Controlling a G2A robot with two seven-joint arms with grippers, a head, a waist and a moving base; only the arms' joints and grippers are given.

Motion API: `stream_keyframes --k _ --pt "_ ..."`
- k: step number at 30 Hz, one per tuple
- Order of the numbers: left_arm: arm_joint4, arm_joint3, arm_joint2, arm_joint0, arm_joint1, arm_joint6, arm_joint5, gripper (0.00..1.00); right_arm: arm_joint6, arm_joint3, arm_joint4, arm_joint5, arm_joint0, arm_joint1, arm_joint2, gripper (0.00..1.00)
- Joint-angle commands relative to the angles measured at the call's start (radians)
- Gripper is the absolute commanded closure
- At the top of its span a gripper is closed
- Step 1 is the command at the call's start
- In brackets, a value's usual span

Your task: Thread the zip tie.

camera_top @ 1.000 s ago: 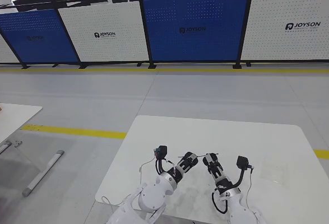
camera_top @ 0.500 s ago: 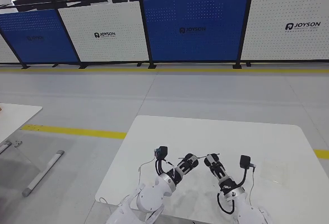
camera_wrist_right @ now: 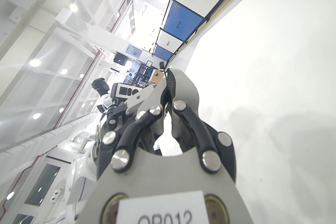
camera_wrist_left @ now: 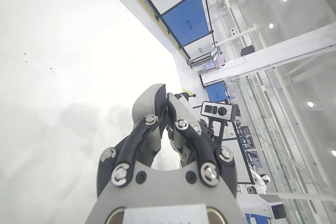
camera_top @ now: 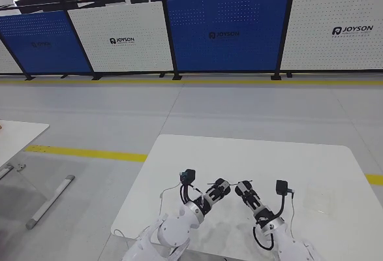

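Note:
Both arms sit over the near part of the white table, fingertips almost touching. My left gripper is shut on a thin black zip tie, seen as a dark strip pinched between its pads. My right gripper is also shut on the zip tie, whose short black end sticks out past its fingertips. From above, the zip tie is a fine dark line bridging the two grippers. In the left wrist view, the right gripper is just behind my left gripper. The tie's head is too small to make out.
The tabletop around the grippers is bare white, with a faint clear sheet at the right. Another white table stands off to the left. Blue and white partition panels line the far floor.
My right gripper has edged slightly left, closing toward the left gripper. The left arm has barely moved.

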Motion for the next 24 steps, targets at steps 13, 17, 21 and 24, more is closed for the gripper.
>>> stream_keyframes --k 13,17,21,24 --pt "0.121 0.003 0.023 -0.002 -0.001 0.106 0.033 0.67 -0.052 -0.011 -0.016 0.01 -0.012 0.002 -0.004 1.0" --pt "0.178 0.004 0.039 0.004 -0.001 0.14 0.028 0.78 -0.062 -0.014 0.01 0.023 -0.011 0.0 -0.005 1.0" --pt "0.22 -0.01 0.05 0.022 0.0 0.164 0.013 0.8 -0.076 -0.015 0.025 0.037 -0.008 -0.001 -0.004 1.0" --pt "0.234 -0.016 0.05 0.029 0.001 0.167 0.011 0.85 -0.082 -0.013 0.027 0.044 -0.004 -0.002 -0.009 1.0"
